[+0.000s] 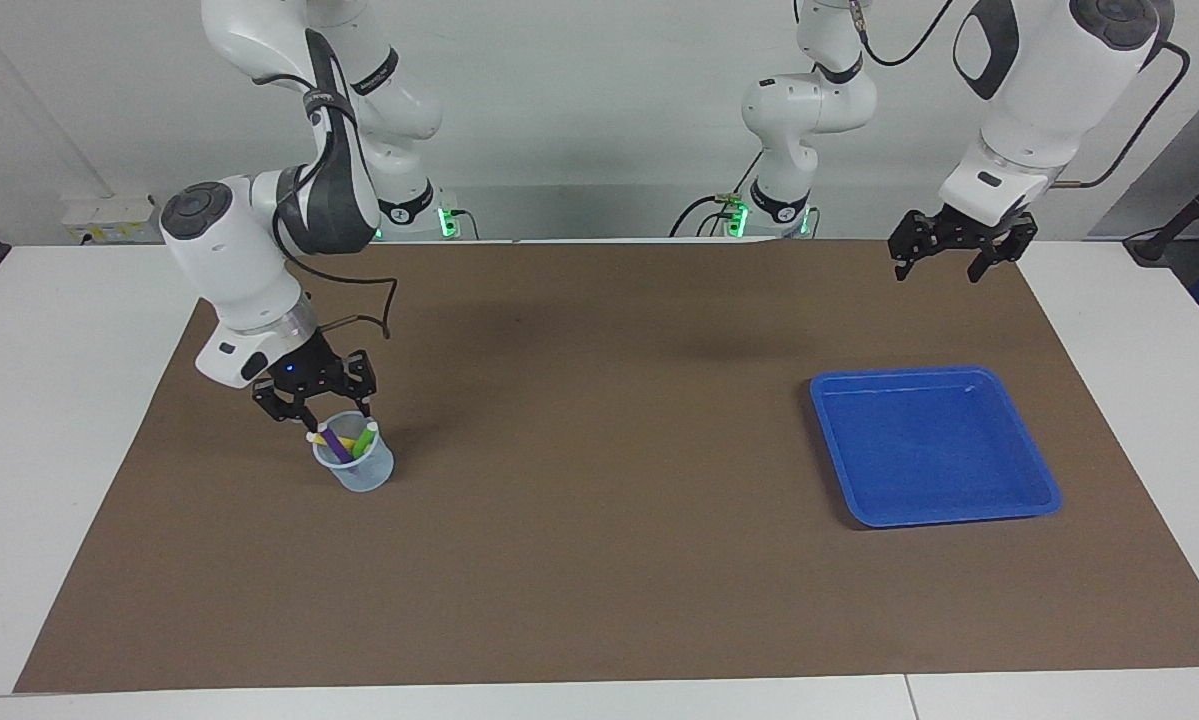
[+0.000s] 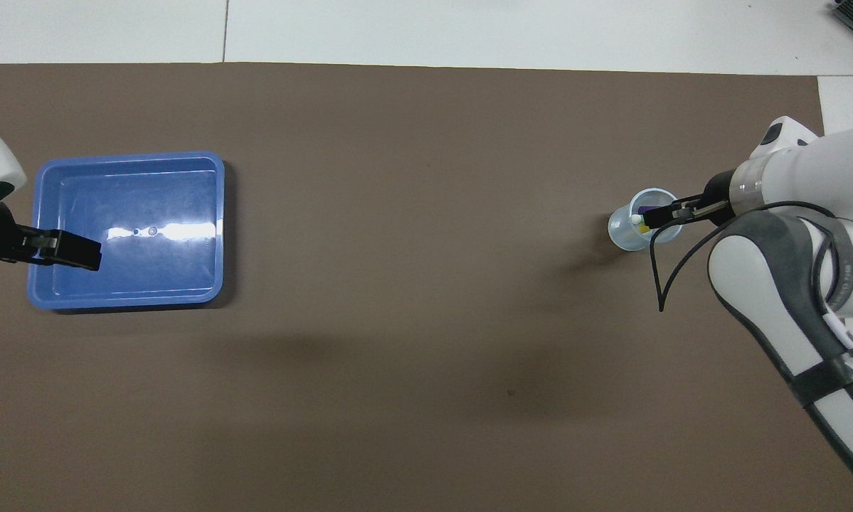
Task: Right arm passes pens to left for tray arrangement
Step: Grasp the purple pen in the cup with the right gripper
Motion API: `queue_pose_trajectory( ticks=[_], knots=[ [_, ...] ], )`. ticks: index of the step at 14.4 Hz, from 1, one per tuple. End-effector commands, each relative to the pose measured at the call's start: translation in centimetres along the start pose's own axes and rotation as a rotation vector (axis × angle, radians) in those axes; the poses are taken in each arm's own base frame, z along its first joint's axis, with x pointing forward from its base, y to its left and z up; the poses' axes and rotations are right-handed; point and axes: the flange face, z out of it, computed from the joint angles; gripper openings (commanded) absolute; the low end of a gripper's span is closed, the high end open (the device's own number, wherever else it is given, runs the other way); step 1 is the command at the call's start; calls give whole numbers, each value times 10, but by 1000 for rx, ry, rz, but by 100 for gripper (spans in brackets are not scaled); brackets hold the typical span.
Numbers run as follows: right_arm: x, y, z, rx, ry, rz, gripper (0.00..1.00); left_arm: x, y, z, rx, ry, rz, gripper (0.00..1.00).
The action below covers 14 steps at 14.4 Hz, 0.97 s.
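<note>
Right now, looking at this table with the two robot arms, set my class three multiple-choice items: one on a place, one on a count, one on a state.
1. Where are the pens?
A. In the blue tray
B. In the clear cup
C. Flat on the brown mat

2. How many pens show?
A. Three
B. One
C. Five

3. What does the blue tray hold?
A. One pen
B. The cup
C. Nothing

Answers:
1 B: all stand in the clear cup, under the right hand.
2 A: one purple, one green, one yellow.
3 C: only bare blue floor shows inside, and the left hand waits in the air at its end of the table.
</note>
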Motion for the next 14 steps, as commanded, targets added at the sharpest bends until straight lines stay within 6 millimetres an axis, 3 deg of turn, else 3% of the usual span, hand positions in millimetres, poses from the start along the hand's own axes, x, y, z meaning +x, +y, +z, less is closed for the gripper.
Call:
queue_pose_trajectory(
  ticks=[1,14],
  knots=[
    [-1,8,2,-14,7,-45,73,-8,0,0,23,18,-2,100],
    [0,12,9,-18,18,-53,58,-10,2,4,25,28,1,100]
  ],
)
